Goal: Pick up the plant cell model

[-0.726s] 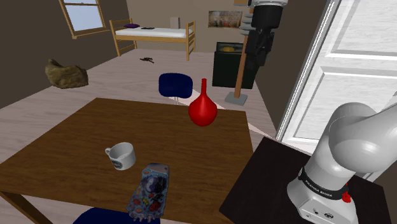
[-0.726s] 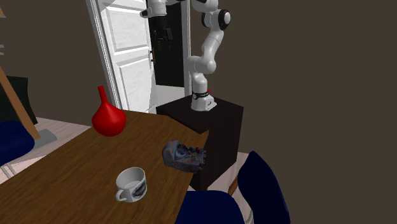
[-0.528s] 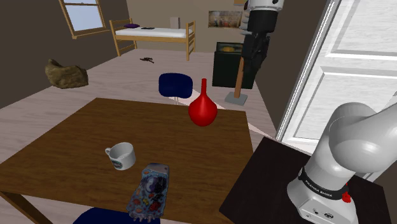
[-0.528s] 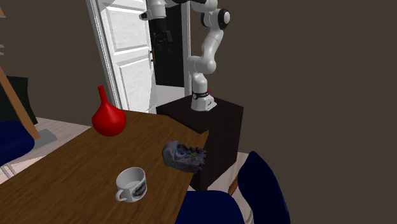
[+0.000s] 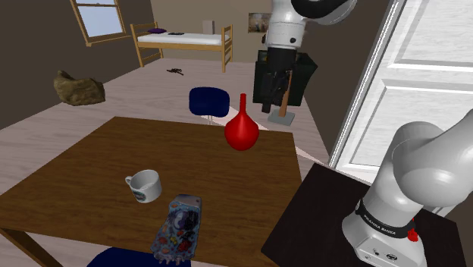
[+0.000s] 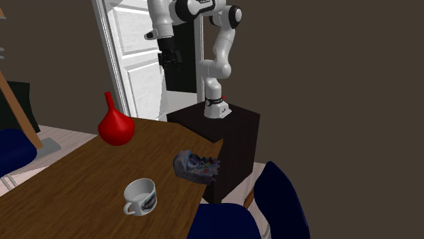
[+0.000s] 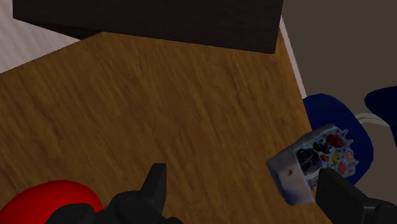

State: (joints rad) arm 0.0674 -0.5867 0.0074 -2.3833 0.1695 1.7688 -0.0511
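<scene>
The plant cell model (image 5: 178,227) is a pale block with a blue face dotted with coloured parts, lying near the front edge of the brown table (image 5: 83,178). In the second exterior view the model (image 6: 197,166) lies at the table edge closest to the stand. My gripper (image 5: 271,95) hangs high in the air over the table, on the stand's side of the red vase (image 5: 241,130), far from the model. In the wrist view the gripper (image 7: 248,191) is open with nothing between its fingers, and the model (image 7: 315,162) lies beside the right finger (image 7: 340,194).
A white cup (image 5: 144,185) stands on the table to the left of both vase and model in the shoulder view. The dark stand (image 5: 326,220) adjoins the table. Blue chairs (image 5: 208,101) (image 6: 278,200) sit at the far and near sides. A white door (image 5: 424,68) is behind the arm.
The arm has swung down and toward the shoulder view's left, bringing the gripper lower and closer to the table near the red vase. The objects on the table have not moved.
</scene>
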